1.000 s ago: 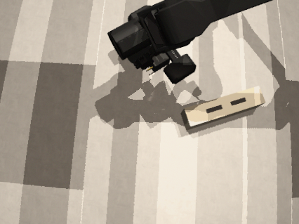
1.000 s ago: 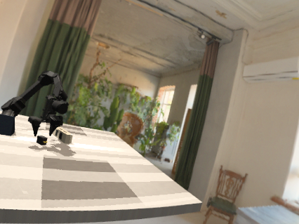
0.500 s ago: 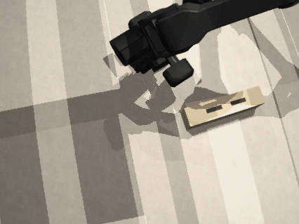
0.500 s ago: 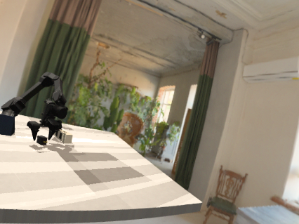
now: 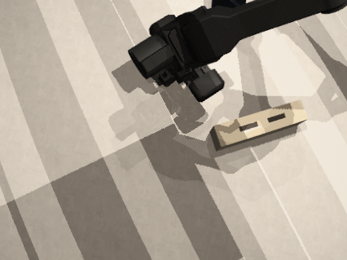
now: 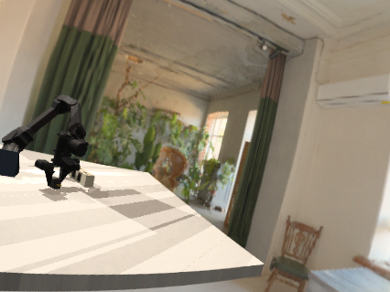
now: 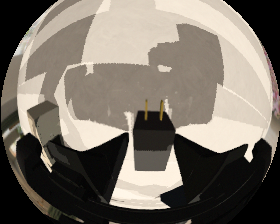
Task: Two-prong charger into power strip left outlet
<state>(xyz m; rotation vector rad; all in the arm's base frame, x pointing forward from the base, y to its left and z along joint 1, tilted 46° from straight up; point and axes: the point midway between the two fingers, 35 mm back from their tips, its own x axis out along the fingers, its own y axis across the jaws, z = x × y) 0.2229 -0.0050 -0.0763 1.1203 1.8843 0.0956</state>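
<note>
The tabletop (image 5: 61, 144) (image 6: 137, 249) (image 7: 125, 30), pale and banded with darker shadow, is extending beneath the end effector and out on all sides of it. Behind the end effector in the exterior view, a green-and-brown curtain (image 6: 73, 70) is hanging to the floor side of the room. The black arm (image 5: 265, 18) (image 6: 46, 113) is reaching over the tabletop, rising to a bent elbow above the end effector in the exterior view. The end effector (image 5: 183, 82) (image 6: 56, 184) (image 7: 151, 137) is pointing down, standing partly open, its fingers lying on either side of the charger; a thin gap is showing along the charger's left side in the wrist view. Beside the end effector, toward the lower right in the top view, the cream power strip (image 5: 262, 122) (image 6: 85, 178) (image 7: 45, 120) is resting on the tabletop, apart from the fingers. Its two dark slots (image 5: 276, 118) are facing up. The charger (image 7: 154, 140), a black block with a grey lower part, is sitting between the fingers and is not plugged into the strip; in the top view the end effector is hiding it. Smallest, the two gold prongs (image 7: 162, 111) are projecting side by side from the charger, pointing away from the end effector toward the top of the wrist view.
</note>
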